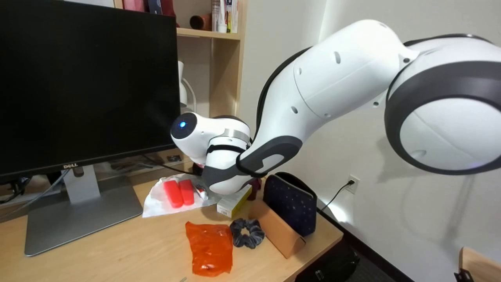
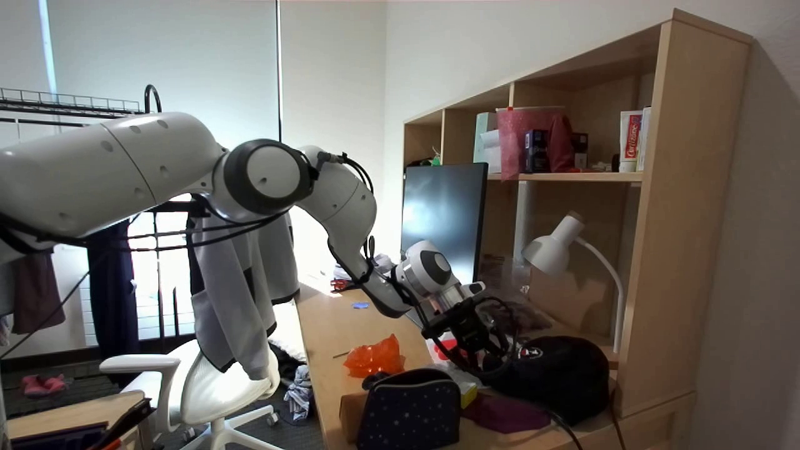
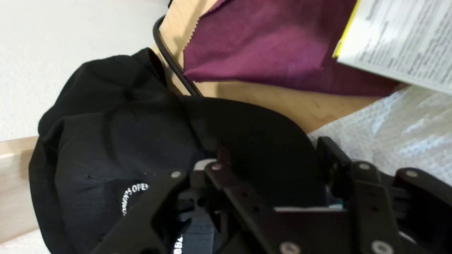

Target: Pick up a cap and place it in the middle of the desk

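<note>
The grey cap does not show clearly in these frames. A black cap with white lettering [image 3: 116, 148] fills much of the wrist view; in an exterior view it [image 2: 556, 381] lies at the back of the light tan desk [image 2: 331, 319], by the shelf unit. My gripper [image 3: 277, 162] is open over the black cap. One finger is above the crown side and one is by the brim's edge, with the brim seen between them. I cannot tell if they touch it. The desk's bare front [image 1: 152, 246] shows in an exterior view, where the arm hides the gripper and black cap.
A monitor [image 1: 86, 86] stands on the desk. An orange bag [image 1: 211, 250], a dark scrunchie [image 1: 247, 234], a brown case [image 1: 276, 231] and a starry pouch [image 1: 289, 203] lie nearby. A maroon cloth [image 3: 254, 49], carton [image 3: 406, 42] and black cable [image 3: 176, 67] border the black cap. A lamp [image 2: 553, 250] stands behind.
</note>
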